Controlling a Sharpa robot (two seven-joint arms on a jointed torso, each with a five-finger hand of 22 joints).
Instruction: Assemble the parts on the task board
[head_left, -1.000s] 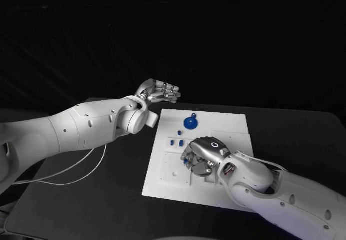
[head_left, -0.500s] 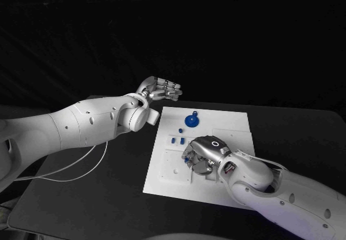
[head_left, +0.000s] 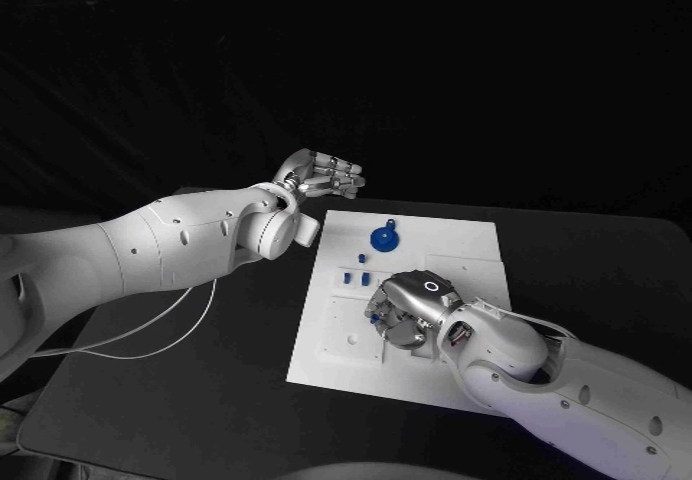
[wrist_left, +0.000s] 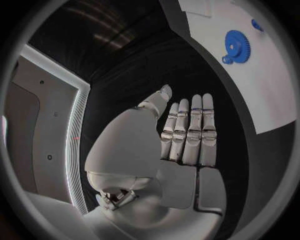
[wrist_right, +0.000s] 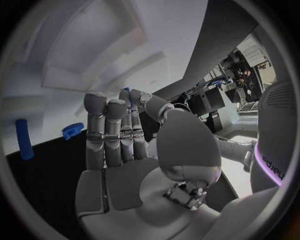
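Task board (head_left: 433, 250) first: I am seeing one white plate lying in the middle of the black table (head_left: 173, 400), its long axis running away from the robot. Both arms are showing, one on each side. My left arm is reaching in over the table's far left, and the left hand (head_left: 325, 178) is hanging above the board's far-left corner, off the plate, fingers straight and close together, grasping nothing. The right hand (head_left: 411, 310) is hanging above the near middle of the board, fingers curled over the parts there; a bit of blue is peeking out at its fingertips, but I cannot tell whether it is gripping a piece or only touching it.

Counting the blue pieces I can make out in the head view: one gear (head_left: 384, 239) lying flat toward the far end, with a tiny blue part just beyond it, and three short pegs (head_left: 355, 281), two of them side by side, between the gear and the right hand. The pegs are lying just beyond the right hand, toward the far end, so I am judging that the right hand is far nearer to them, while the left hand is nearer the gear.
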